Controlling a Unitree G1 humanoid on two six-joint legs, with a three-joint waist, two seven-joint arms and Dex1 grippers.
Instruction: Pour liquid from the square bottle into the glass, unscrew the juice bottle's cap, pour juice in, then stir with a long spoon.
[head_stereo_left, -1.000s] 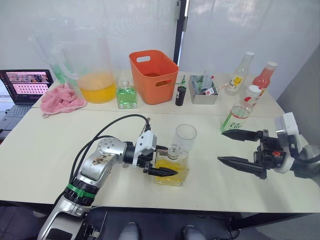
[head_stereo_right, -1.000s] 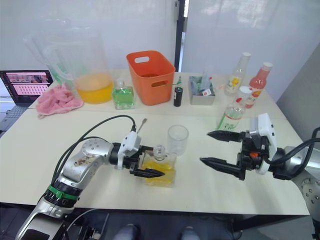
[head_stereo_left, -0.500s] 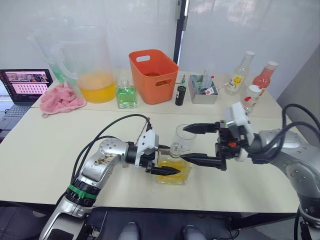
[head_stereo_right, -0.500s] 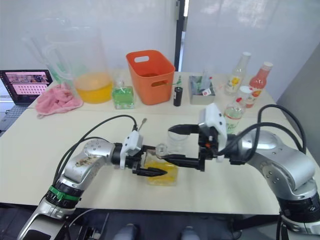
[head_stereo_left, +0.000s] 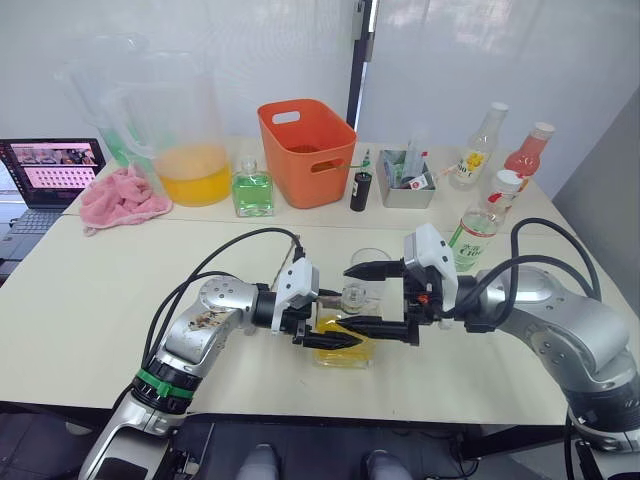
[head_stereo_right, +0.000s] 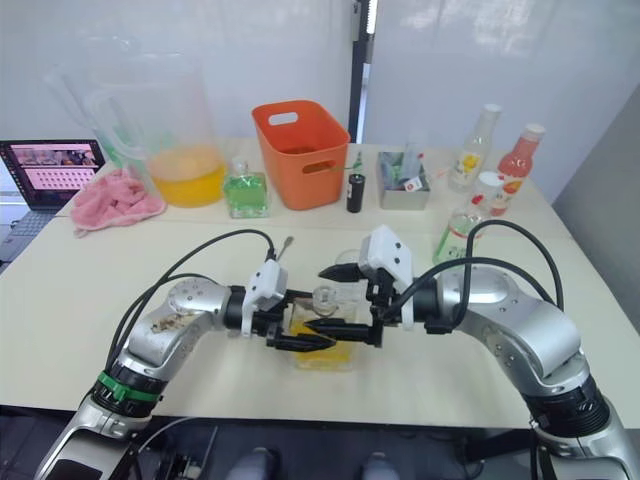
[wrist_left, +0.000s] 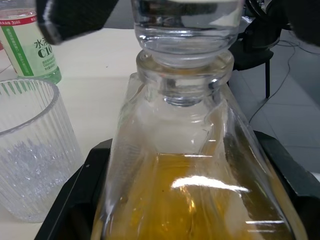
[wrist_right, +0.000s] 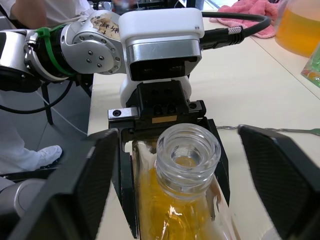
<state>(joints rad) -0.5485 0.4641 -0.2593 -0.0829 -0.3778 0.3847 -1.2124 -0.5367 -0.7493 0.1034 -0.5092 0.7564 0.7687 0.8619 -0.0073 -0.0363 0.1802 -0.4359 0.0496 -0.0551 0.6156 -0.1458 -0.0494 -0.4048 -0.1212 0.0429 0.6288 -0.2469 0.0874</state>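
My left pincer (head_stereo_left: 328, 318) clamps the squat yellow-liquid square glass bottle (head_stereo_left: 344, 342) mid-worktop, clear tumbler (head_stereo_left: 372, 262) at its 12 o'clock; right pincer (head_stereo_left: 362, 298), spread wide, should centre on the round stopper (wrist_right: 188, 152) before closing.

1. Both eye views look forward and down from the head over the bench (head_stereo_left: 90, 300), taking in its whole width; they share nearly the same scene, slightly offset sideways.
2. The left wrist view sits very close behind the square bottle (wrist_left: 195, 165), looking past it toward the juice bottle (wrist_left: 30, 42).
3. The right wrist view faces the opposite way, close on the same bottle, toward the left pincer (wrist_right: 172, 145).
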